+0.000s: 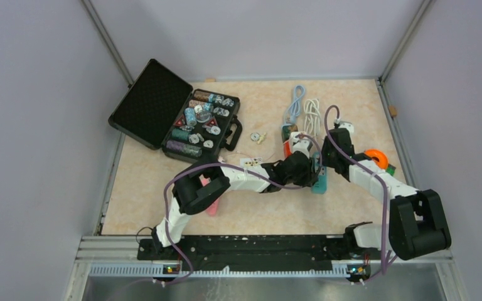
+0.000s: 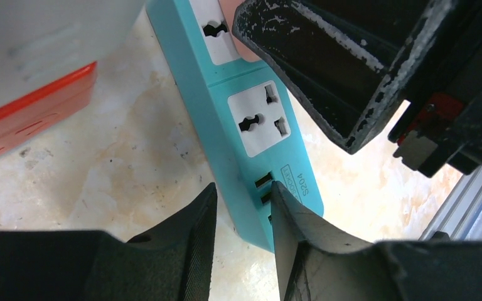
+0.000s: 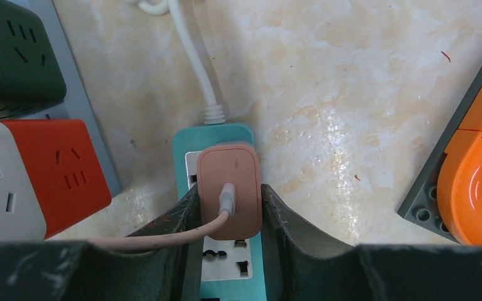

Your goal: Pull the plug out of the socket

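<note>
Your right pincer (image 3: 229, 195) is clamped on the pink plug (image 3: 229, 169), one finger against each side. The plug sits in the teal power strip (image 3: 238, 135), at the end where the strip's white cord (image 3: 191, 56) comes in; its own pink lead (image 3: 163, 241) trails off to the left.

The strip lies flat on the marbled surface (image 2: 100, 163), right of the middle and between both arms, just beside a red socket block (image 3: 56, 169).

Your left pincer (image 2: 243, 188) is at the strip's other end, by the USB ports. Its fingers are a narrow gap apart around that corner, and you cannot tell whether they grip it.
</note>
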`<move>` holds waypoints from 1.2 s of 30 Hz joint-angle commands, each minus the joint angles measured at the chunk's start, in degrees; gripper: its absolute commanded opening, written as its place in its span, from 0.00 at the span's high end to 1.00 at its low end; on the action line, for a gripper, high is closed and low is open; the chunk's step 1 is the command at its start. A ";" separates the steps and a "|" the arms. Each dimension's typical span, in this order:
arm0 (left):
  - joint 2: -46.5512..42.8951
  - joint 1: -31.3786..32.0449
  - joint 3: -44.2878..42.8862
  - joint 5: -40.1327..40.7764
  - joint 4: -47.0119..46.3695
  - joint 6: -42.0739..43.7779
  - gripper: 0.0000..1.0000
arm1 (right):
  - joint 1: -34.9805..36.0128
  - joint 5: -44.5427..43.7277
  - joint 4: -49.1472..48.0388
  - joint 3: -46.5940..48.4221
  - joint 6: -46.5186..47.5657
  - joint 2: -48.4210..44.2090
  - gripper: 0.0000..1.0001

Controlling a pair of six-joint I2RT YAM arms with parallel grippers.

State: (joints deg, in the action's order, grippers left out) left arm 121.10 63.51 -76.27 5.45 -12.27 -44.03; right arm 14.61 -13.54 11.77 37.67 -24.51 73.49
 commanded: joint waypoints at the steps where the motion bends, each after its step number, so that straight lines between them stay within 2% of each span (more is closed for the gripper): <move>1: 0.83 0.22 0.83 1.57 3.35 -3.66 0.63 | 0.26 2.23 -0.04 -2.23 -1.38 -1.29 1.00; 5: 1.10 -0.08 0.20 3.08 7.53 -4.77 0.67 | 0.09 4.10 -0.37 -1.74 -1.70 -2.45 1.00; 9: 1.92 -0.63 -0.62 1.68 10.15 -6.01 0.68 | -2.45 10.60 -1.20 -0.76 -3.12 -3.55 1.00; 13: 2.37 -2.03 -0.45 0.45 12.01 -8.47 0.68 | -2.89 11.45 -1.41 -0.45 -3.00 -4.75 1.00; 18: 2.51 -4.58 2.27 -2.95 11.44 -12.78 0.70 | -3.05 16.43 -9.11 -4.64 -3.33 -5.53 1.00; 26: 3.58 -6.25 3.59 -4.87 12.01 -15.77 0.75 | -2.67 7.53 -7.73 -5.60 -0.32 -5.81 1.00; 32: 4.66 -6.34 1.67 -5.11 15.33 -14.99 0.76 | -2.73 12.66 -8.35 -4.19 -1.30 -5.08 1.00; 36: 5.20 -6.03 0.30 -5.19 16.74 -14.07 0.76 | 0.71 5.16 -6.67 -3.35 0.60 -3.87 1.00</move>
State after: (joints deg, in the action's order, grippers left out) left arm 120.55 59.77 -77.34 1.93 -10.09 -52.12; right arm 12.05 -4.86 5.54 32.32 -24.91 69.28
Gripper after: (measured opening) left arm 0.245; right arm 0.327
